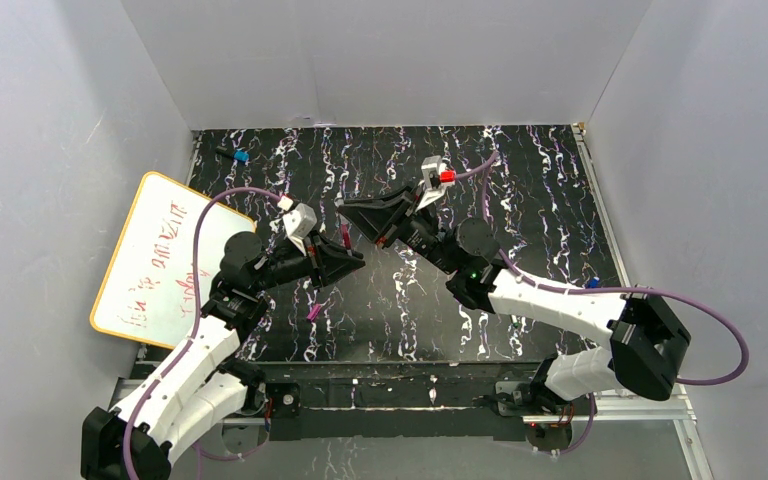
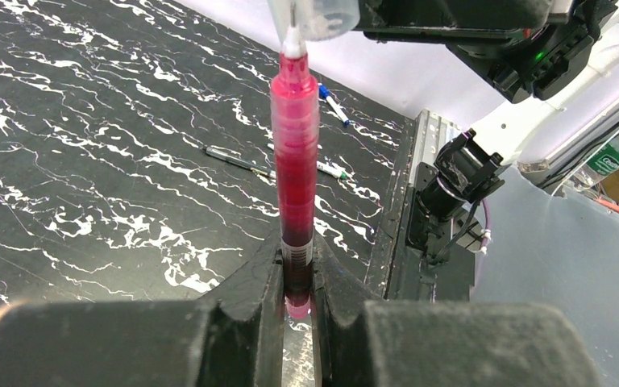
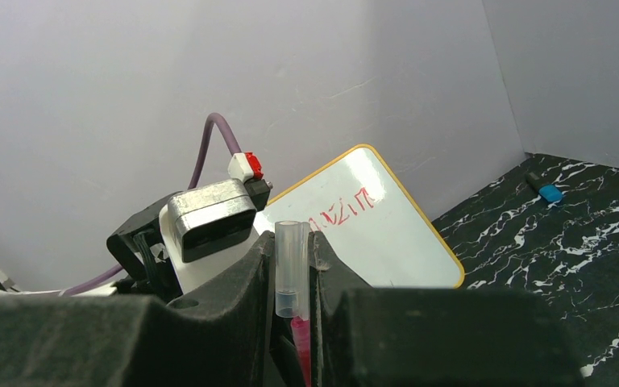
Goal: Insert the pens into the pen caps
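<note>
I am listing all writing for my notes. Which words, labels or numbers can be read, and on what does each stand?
Whiteboard: red handwriting in rows, too scrawled to read.
Green label at the left wrist view's right edge: white print, too blurred to read.
Nothing else legible.

Magenta pen (image 2: pixel 297 161), see-through barrel, darker red low down, white nib. Clear greyish pen cap (image 3: pixel 292 270). The table (image 1: pixel 540 180) is black, streaked with white marble veins. Whiteboard (image 1: pixel 150 230): white face, yellow-orange rim, red scribbles. Small magenta cap (image 1: pixel 312 313), bright pink. Cable (image 3: pixel 203 153) is purple.
</note>
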You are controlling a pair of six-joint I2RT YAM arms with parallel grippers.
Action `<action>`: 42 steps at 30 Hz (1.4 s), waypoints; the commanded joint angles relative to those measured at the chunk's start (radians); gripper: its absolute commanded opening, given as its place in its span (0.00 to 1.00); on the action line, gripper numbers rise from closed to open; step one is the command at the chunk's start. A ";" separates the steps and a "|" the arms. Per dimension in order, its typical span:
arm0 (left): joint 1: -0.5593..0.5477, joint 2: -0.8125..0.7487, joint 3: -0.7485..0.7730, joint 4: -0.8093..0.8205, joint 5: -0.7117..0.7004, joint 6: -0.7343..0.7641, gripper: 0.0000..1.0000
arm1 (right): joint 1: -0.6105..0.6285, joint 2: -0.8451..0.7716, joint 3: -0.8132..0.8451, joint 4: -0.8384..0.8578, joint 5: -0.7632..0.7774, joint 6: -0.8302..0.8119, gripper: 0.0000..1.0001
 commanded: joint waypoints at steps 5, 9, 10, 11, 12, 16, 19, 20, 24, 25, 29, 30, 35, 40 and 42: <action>-0.003 -0.012 0.025 0.002 0.016 0.006 0.00 | 0.009 -0.012 -0.019 0.057 0.010 -0.019 0.01; -0.003 -0.011 0.025 0.002 0.018 0.004 0.00 | 0.011 -0.013 -0.030 0.065 0.015 -0.020 0.01; -0.003 -0.008 0.025 0.004 0.020 0.002 0.00 | 0.012 -0.010 -0.030 0.067 0.015 -0.021 0.01; -0.004 -0.006 0.024 0.007 0.023 0.001 0.00 | 0.011 -0.009 -0.026 0.068 0.015 -0.023 0.01; -0.003 -0.004 0.024 0.009 0.024 -0.001 0.00 | 0.012 -0.007 -0.021 0.069 0.015 -0.024 0.01; -0.004 0.001 0.027 0.006 0.027 -0.002 0.00 | 0.012 0.004 0.010 0.076 0.011 -0.039 0.01; -0.003 0.003 0.027 0.004 0.025 0.000 0.00 | 0.012 0.011 0.042 0.073 0.005 -0.055 0.01; -0.003 0.003 0.028 0.003 0.025 0.001 0.00 | 0.012 0.014 0.052 0.069 0.004 -0.062 0.01; -0.003 0.003 0.028 -0.002 0.025 0.003 0.00 | 0.012 0.020 0.067 0.071 -0.004 -0.065 0.01; -0.003 0.003 0.028 -0.002 0.025 0.003 0.00 | 0.012 0.021 0.067 0.071 -0.003 -0.064 0.01; -0.004 0.002 0.030 -0.004 0.024 0.004 0.00 | 0.012 0.017 0.063 0.074 -0.003 -0.064 0.01; -0.003 0.001 0.029 -0.004 0.024 0.005 0.00 | 0.012 0.017 0.062 0.073 -0.003 -0.064 0.01; -0.003 0.001 0.030 -0.005 0.024 0.006 0.00 | 0.012 0.014 0.052 0.070 -0.001 -0.063 0.01; -0.003 0.000 0.029 -0.005 0.024 0.006 0.00 | 0.012 0.009 0.034 0.070 0.002 -0.059 0.01; -0.003 0.000 0.029 -0.004 0.023 0.006 0.00 | 0.012 0.009 0.027 0.071 0.005 -0.057 0.01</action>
